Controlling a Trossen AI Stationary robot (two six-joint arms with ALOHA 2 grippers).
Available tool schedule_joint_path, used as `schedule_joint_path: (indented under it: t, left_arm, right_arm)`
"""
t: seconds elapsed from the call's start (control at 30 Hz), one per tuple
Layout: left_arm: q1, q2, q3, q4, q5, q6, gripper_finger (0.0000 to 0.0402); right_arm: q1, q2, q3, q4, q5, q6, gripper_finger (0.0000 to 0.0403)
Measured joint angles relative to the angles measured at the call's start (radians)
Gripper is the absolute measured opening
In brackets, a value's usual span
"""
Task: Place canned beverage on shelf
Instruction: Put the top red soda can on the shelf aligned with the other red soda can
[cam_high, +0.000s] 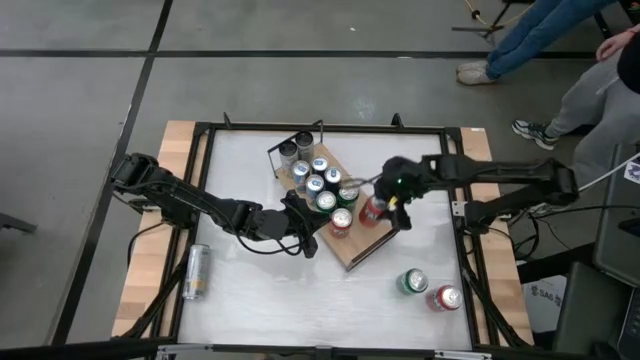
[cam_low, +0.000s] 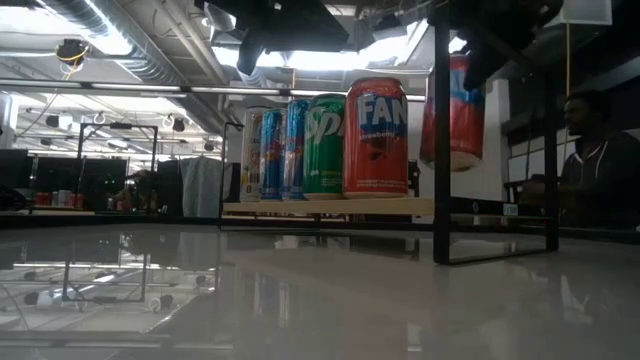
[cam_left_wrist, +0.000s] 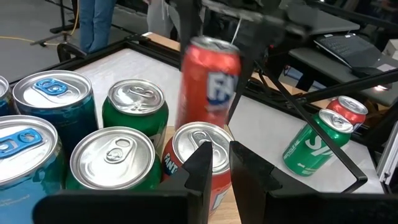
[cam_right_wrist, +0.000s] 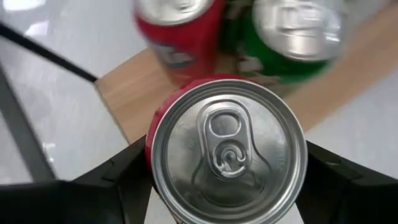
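Note:
The shelf (cam_high: 356, 250) is a light-brown board lying slantwise at mid-table, with several upright cans (cam_high: 318, 183) standing on it. My right gripper (cam_high: 380, 207) holds a red can (cam_high: 371, 209) that hangs above the shelf's near end, higher than the standing cans (cam_low: 375, 135) in the low view. At the shelf's near-left edge, my left gripper (cam_high: 301, 228) is shut; its fingers (cam_left_wrist: 202, 163) point at a red can (cam_left_wrist: 199, 155) on the board. My right gripper pinches the red can's wall (cam_right_wrist: 155, 134) between its two fingers, on opposite sides just under the top rim. The fingers slant down from above on the table's right side. The can (cam_low: 452, 105) stays upright, lifted clear of the board. Whether my left gripper touches the shelf, I cannot tell.
A silver can (cam_high: 196, 272) lies on the white table top, just inside the left frame bar. At the near right are a green can (cam_high: 412, 282) and a red can (cam_high: 445, 297). A black frame (cam_high: 320, 128) rims the table. People's legs (cam_high: 560, 40) show beyond the far right corner.

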Motion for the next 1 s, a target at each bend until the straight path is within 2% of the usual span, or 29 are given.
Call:
schedule_joint_path:
  t: [0.27,0.5,1.0]
  left_arm:
    - [0.000,0.000,0.000,0.000,0.000,-0.001,0.0049]
    - [0.000,0.000,0.000,0.000,0.000,-0.001,0.0049]
    - [0.000,0.000,0.000,0.000,0.000,-0.001,0.0049]
  right_arm:
    - [0.086,0.071,0.000,0.012,0.060,-0.075,0.0289]
    - [0.083,0.127,0.003,0.018,0.057,-0.076,0.0289]
    - [0.083,0.134,0.004,0.020,0.056,-0.073,0.0289]
